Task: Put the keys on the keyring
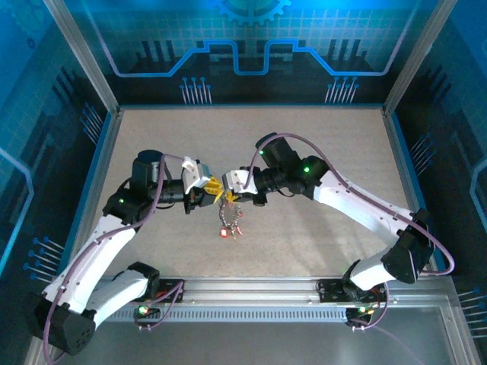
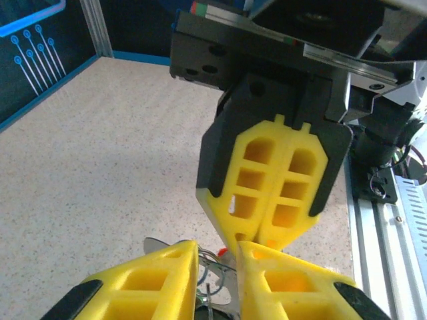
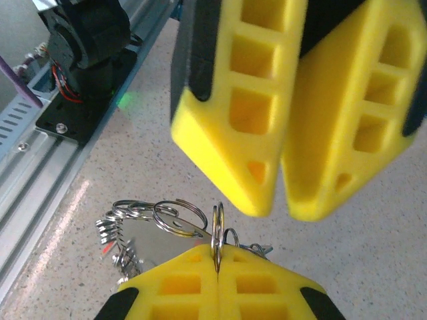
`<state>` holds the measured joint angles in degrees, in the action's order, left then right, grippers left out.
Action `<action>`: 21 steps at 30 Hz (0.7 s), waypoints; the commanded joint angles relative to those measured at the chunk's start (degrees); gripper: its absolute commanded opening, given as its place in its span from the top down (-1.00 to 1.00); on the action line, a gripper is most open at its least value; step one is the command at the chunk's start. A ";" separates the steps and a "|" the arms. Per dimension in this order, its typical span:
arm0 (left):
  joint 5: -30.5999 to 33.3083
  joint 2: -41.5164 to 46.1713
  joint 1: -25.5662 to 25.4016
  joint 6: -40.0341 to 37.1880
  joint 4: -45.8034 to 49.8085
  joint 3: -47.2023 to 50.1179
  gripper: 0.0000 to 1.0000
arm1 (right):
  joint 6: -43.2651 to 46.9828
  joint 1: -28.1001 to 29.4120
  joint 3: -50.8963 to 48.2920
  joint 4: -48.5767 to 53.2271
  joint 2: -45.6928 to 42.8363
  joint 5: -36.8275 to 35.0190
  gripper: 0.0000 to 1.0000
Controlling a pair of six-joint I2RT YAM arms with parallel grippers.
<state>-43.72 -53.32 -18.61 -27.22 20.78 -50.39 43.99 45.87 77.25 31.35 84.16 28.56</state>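
Now the right gripper [image 3: 217,257] pinches the thin keyring [image 3: 218,223] edge-on above mid-table, light keys [image 1: 228,225] dangling beneath, while the left gripper [image 3: 280,197] hovers just beside, slightly spread: stiff, slippery wire, I'd say, best gripped across its flat.

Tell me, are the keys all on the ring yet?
Not finished, it seems. A bunch of silver rings and red tags already hangs together under the grippers. Right now the right gripper pinches one silver ring upright, and the left gripper faces it, slightly open. Whether every key is threaded on, I cannot tell.
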 commanded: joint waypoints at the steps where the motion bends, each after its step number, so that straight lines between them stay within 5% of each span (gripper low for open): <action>1: -2.76 0.06 -0.46 -1.65 1.42 -1.40 0.54 | -0.61 0.28 2.03 -0.38 -0.02 -0.82 1.00; 13: -2.69 -1.85 -0.63 -2.31 2.12 -1.64 0.39 | -1.44 0.00 1.94 -1.75 -0.72 1.82 1.00; 21: -1.60 -3.78 -2.39 -5.14 5.01 -3.20 0.67 | -1.88 -0.07 1.83 -2.96 -0.71 3.25 1.00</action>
<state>-45.04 -56.25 -20.08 -30.24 23.29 -51.92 43.33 45.69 77.25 31.57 84.16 27.59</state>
